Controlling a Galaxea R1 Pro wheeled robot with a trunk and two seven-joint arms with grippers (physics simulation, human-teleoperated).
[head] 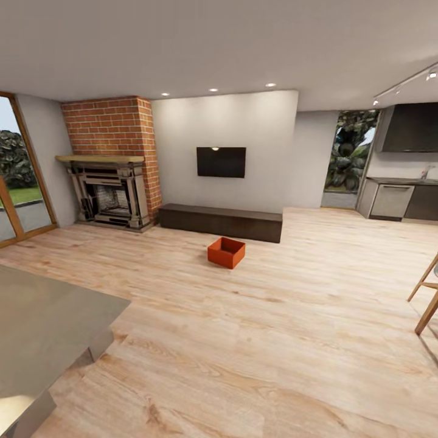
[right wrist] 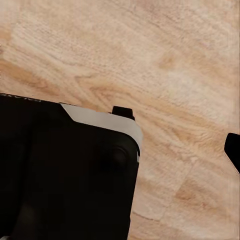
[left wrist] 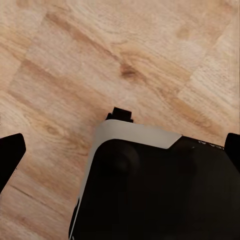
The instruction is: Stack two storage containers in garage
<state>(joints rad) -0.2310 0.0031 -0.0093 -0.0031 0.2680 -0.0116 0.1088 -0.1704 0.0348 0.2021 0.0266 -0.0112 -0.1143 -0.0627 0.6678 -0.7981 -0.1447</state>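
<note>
The left hand (left wrist: 120, 150) looks down at the light wood plank floor (left wrist: 125, 55); one dark fingertip (left wrist: 10, 152) shows at one edge of the left wrist view and another at the opposite edge, so they stand wide apart and the hand is open, holding nothing. Between them lies the black and white body of the robot base (left wrist: 150, 185). In the right wrist view one dark fingertip (right wrist: 232, 150) shows at the edge over the same kind of plank floor, and the black base covers the other side, so I cannot tell if the right hand is open or closed. In the head view the room is the living room. One orange-red storage container (head: 226, 252) stands on the wood floor, well ahead of the robot, empty and without lid, turned a little at an angle. It is just in front of the long dark low bench (head: 221, 222), apart from it. Above the bench a black TV (head: 221, 162) hangs on the white wall. To the left stands the red brick fireplace (head: 112, 161). A grey table (head: 42, 322) corner is near at the lower left, and kitchen cabinets (head: 398, 201) are far on the right.
</note>
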